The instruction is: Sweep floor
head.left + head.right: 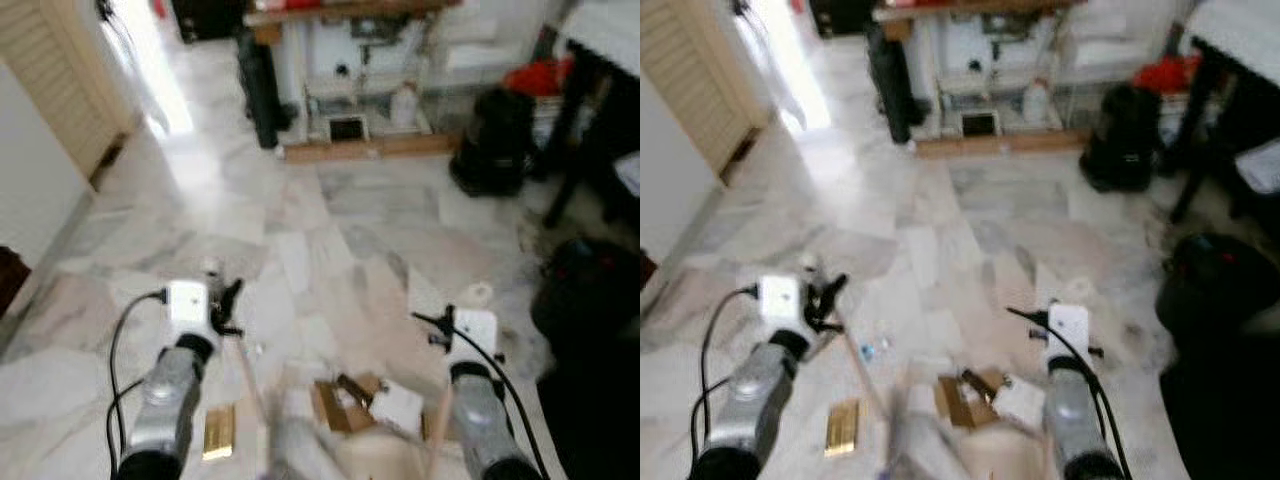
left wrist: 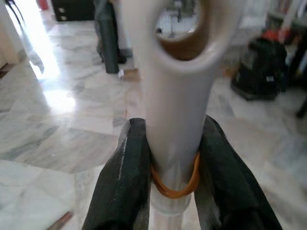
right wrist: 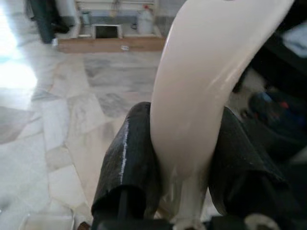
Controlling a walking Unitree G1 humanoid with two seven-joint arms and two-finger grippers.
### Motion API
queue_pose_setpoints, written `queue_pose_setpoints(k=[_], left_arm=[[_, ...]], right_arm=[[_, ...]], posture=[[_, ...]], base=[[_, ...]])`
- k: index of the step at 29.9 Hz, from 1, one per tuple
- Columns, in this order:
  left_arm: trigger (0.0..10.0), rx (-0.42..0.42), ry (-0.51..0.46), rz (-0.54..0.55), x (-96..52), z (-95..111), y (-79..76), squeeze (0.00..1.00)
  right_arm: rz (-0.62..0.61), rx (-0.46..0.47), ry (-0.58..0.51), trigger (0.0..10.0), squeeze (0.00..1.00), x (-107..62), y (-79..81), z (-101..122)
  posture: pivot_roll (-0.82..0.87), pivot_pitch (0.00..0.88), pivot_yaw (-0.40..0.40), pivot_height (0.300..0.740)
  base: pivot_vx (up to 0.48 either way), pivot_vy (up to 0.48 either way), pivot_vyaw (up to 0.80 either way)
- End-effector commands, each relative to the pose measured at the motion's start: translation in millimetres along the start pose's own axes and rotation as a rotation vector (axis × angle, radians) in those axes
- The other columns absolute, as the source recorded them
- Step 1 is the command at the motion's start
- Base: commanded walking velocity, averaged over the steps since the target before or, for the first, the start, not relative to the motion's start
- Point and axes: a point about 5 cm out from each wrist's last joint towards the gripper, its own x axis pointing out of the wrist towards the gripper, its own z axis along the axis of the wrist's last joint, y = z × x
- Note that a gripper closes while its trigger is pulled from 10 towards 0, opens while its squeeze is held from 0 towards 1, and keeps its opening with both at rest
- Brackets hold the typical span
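Marble floor (image 1: 330, 230) fills the scene, w/ a wooden-framed shelf unit (image 1: 350, 80) at the far end, a black bag (image 1: 492, 140) beside it and a dark worktop (image 1: 600, 60) at the robot's right. Nearer the robot, torn cardboard and paper scraps (image 1: 365, 402) lie on the floor between the arms, plus a small yellowish piece (image 1: 218, 432) by the left arm. Left tool (image 2: 175, 158) is pinching the pale broom handle (image 2: 175, 96) – an orange rubber band (image 2: 175, 184) rings the handle betw. the fingers. Right tool (image 3: 184, 163) is pressed onto the cream dustpan handle (image 3: 201, 86), which rises in a curve.
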Motion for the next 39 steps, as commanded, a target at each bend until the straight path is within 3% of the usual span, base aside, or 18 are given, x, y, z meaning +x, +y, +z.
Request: queue_pose_setpoints(k=[1,17,23,39], left_arm=[[10.0,0.029,0.004,0.028,-3.8,0,11.6,0.0],[10.0,0.098,0.046,-0.02,-3.5,-7,10.3,0.0],[10.0,0.058,0.104,-0.074,-5.6,-19,3.5,0.0],[10.0,-0.074,0.106,-0.102,-3.1,-21,4.9,0.0]], right_arm=[[0.027,-0.003,0.004,10.0,0.0,-1.7,8.7,0],[0.041,-0.007,0.014,10.0,0.0,-2.7,9.2,-2],[0.047,-0.007,0.015,10.0,0.0,-3.6,9.6,-3],[0.094,0.005,0.019,10.0,0.0,-5.6,14.8,-4]], posture=[[0.07,0.027,0.068,0.74],[0.06,0.035,0.065,0.74],[0.06,0.039,0.065,0.74],[0.05,0.048,0.06,0.74]], base=[[0.0,0.0,0.0],[0.0,0.0,0.0],[0.0,0.0,0.0],[0.0,0.0,0.0]])
